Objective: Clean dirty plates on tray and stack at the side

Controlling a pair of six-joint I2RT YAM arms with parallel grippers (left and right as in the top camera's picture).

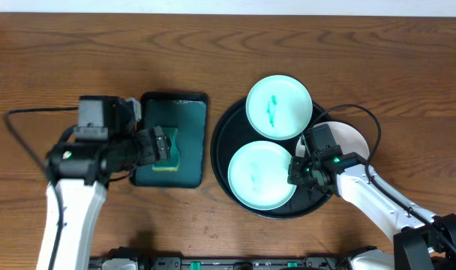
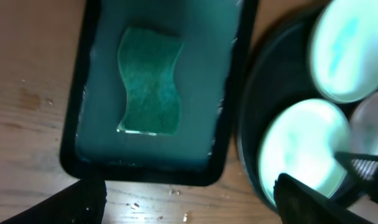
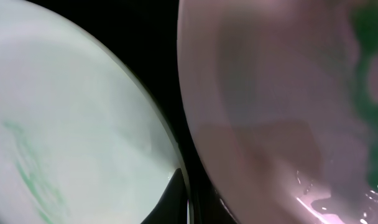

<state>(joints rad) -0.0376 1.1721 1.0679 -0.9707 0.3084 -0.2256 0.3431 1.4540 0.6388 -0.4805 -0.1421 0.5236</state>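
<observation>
The round black tray (image 1: 222,131) holds two white plates: a far one (image 1: 279,106) with a teal smear and a near one (image 1: 262,175). A third white plate (image 1: 349,135) lies at the tray's right edge, partly under my right arm. My right gripper (image 1: 299,169) is at the near plate's right rim. The right wrist view shows one dark finger (image 3: 176,198) on each side of a pale plate's rim (image 3: 64,124), with a pinkish plate (image 3: 270,112) beside it. My left gripper (image 1: 162,145) is open and empty above the sponge (image 2: 148,81).
The rectangular dark-green tray (image 1: 194,105) with the sponge sits left of the black tray, and its rim shows in the left wrist view (image 2: 229,93). Crumbs lie on the wood (image 2: 176,196) in front of it. Bare tabletop lies to the right (image 1: 415,112).
</observation>
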